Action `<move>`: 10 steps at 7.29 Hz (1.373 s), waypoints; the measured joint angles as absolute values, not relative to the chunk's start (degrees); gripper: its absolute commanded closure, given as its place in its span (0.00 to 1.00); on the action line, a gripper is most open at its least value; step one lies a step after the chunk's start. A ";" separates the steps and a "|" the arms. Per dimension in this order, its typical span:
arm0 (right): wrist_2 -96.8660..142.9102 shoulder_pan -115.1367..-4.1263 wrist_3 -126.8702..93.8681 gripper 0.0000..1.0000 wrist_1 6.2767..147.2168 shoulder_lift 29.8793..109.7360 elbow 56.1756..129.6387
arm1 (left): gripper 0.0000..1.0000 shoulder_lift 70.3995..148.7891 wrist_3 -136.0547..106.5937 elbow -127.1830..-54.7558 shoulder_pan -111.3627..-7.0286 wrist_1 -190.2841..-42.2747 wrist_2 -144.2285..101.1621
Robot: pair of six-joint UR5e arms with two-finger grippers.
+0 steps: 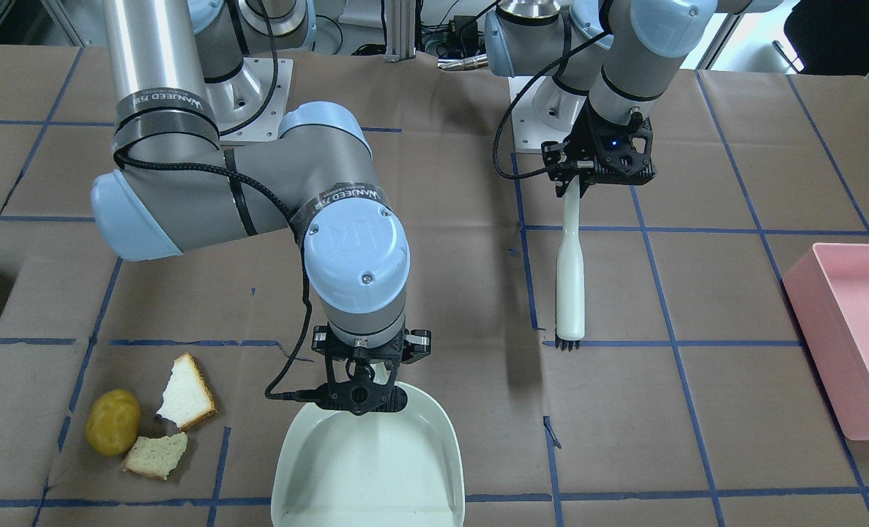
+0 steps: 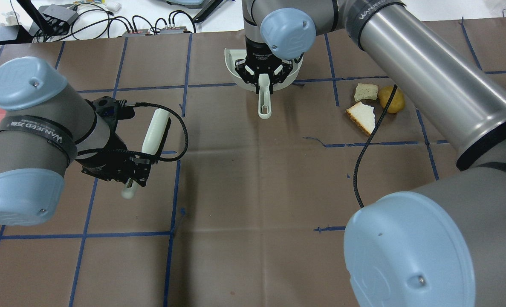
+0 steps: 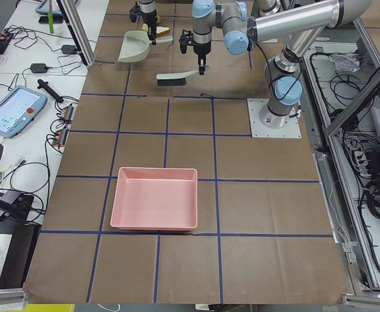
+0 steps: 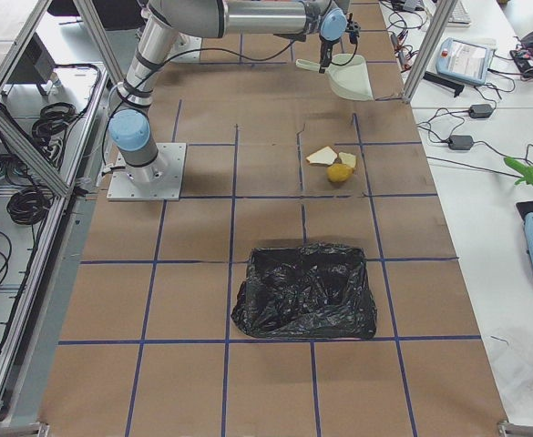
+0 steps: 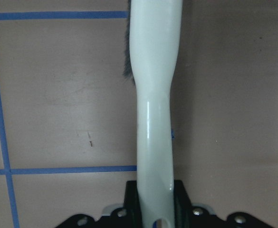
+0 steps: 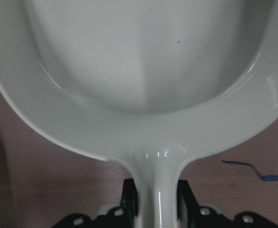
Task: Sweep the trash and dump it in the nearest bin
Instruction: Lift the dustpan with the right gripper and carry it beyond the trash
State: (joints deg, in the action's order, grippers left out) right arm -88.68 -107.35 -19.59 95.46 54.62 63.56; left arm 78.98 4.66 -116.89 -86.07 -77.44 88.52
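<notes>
**Tools Gripped, Nothing Swept Yet**

Only the picking-up of the tools is judged to be done. The brush (image 1: 570, 271) is grasped near the end of its white handle by the left jaws, which are clenched on it. It is held out away from the robot's base, bristles at the far end, and in the left side view it appears raised off the surface (image 1: 698, 439). The dustpan (image 1: 368, 468) is grasped by its handle in the right jaws, likewise closed tight, and its tray is seen to be empty.

The trash is not yet touched, as far as can be judged. The potato (image 1: 113, 422) and the two bread pieces (image 1: 187, 402) (image 1: 156, 455) lie in a loose cluster on the surface, on the robot's right half. Nothing is seen in the pink bin (image 3: 154, 207). What the black-bagged bin (image 4: 304, 291) holds cannot be made out.

Relative to the right jaws, the trash lies off to the robot's right, near the dustpan but apart from it, with a strip of bare surface between the nearest bread and the tray's rim. From the left jaws and the brush it is well apart, with the dustpan between them.

The sweeping, the carrying and the dumping are all left to be done. The black-bagged bin, on the trash's side, is judged the nearer; the pink one lies at the opposite end.
</notes>
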 measured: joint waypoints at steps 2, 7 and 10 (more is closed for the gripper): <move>-88.68 -104.62 -13.31 0.99 92.63 56.29 63.20 | 0.98 79.01 4.66 -116.89 -86.20 -77.24 88.63; -91.92 -92.88 18.80 0.99 83.91 61.17 63.86 | 0.99 79.05 4.66 -116.88 -86.75 -77.01 88.40; -98.19 -86.49 39.34 0.99 83.01 62.06 63.89 | 0.99 79.45 4.58 -117.16 -86.93 -77.15 85.08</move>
State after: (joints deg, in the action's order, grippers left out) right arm -98.19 -86.49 39.34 83.01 62.06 63.89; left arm 79.45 4.58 -117.16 -86.93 -77.15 85.08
